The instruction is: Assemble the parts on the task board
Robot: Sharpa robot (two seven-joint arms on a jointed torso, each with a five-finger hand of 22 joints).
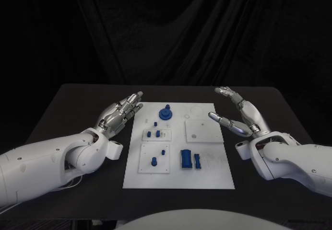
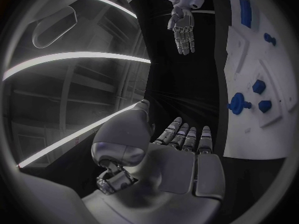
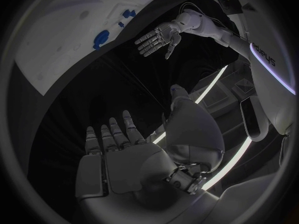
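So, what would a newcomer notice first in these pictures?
Probably the long white task board in the middle of the black table, dotted with small blue parts. Next, the two silver hands flanking it: the left hand and the right hand, both open, palms facing inward, holding nothing.

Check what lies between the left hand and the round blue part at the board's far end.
In the head view, only bare white task board separates the left hand from the round blue part; its fingers hold nothing.
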